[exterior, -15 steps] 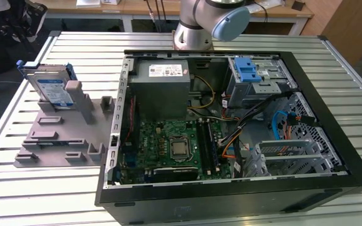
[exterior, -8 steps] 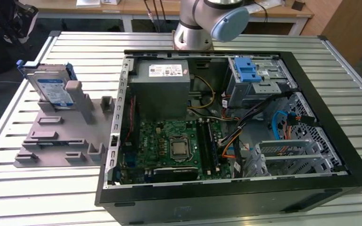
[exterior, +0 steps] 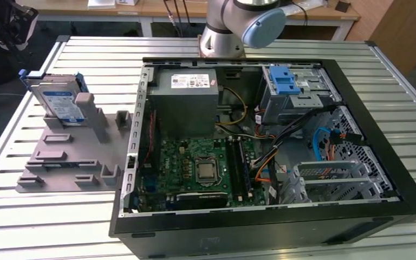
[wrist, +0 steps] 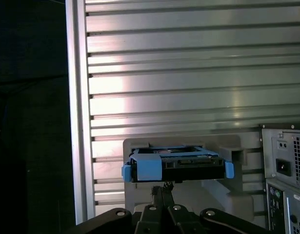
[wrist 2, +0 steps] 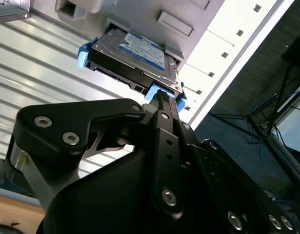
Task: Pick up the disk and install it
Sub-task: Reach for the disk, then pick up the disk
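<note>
Exterior view gives us the ribbed aluminium desk (exterior: 20,227), then the open black steel computer case (exterior: 266,219) beside a grey moulded holder (exterior: 63,157). There the disk (exterior: 56,103) stands on edge, smooth metal in a blue plastic bracket. In the first wrist view the pincer (wrist: 164,185) looks clenched on nothing, apart from the disk. We fear a skewed grip flexing that bracket, or jamming the disk in its slot.

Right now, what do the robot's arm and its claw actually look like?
The arm is a silver-grey tube with a rounded pale blue cap at its joint. The gripper is matte black, built of flat hinged bars joined by shiny silver screws, and it narrows to slim tips.
</note>
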